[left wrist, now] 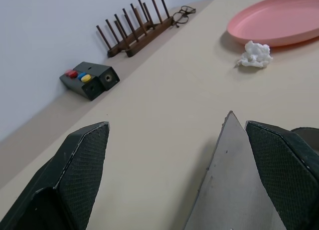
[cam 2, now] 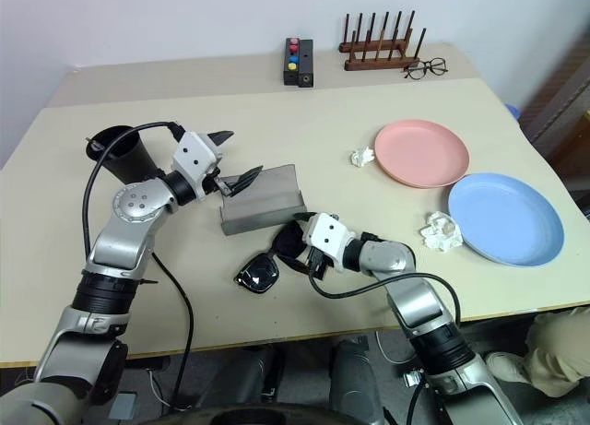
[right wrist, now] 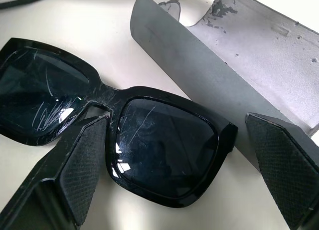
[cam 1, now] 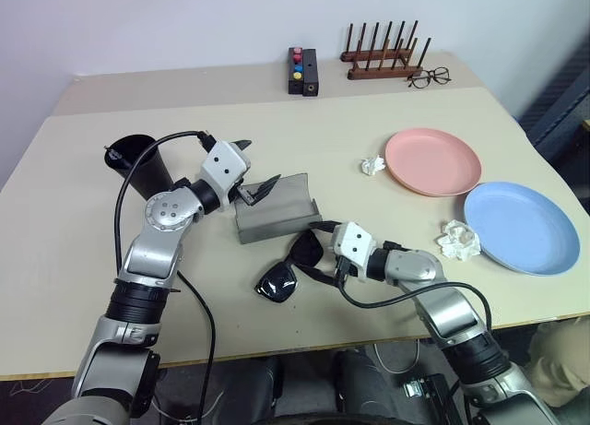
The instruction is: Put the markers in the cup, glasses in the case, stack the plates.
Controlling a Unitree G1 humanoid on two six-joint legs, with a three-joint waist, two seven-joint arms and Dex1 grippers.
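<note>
The black glasses (cam 1: 292, 264) lay on the table (cam 1: 83, 167), just in front of the open grey case (cam 1: 277, 208), the landmark here. The right gripper (right wrist: 174, 162) reached at them with jaws spread wide, one finger (right wrist: 75, 165) by the bridge and the other past the near lens end, clamping nothing. The left gripper (cam 1: 254, 170) hovered at the case's left end, jaws released, one finger (cam 1: 263, 189) over the raised lid edge. The black cup (cam 1: 138, 162) stood left of the case. Right of the case lay a crumpled tissue (cam 1: 371, 166), then the pink plate (cam 1: 433, 160), and the blue plate (cam 1: 521, 227) nearer with another tissue (cam 1: 458, 240) beside it. Far behind the case sat a button box (cam 1: 302, 71), a wooden rack (cam 1: 383, 54) and wire spectacles (cam 1: 430, 76).
</note>
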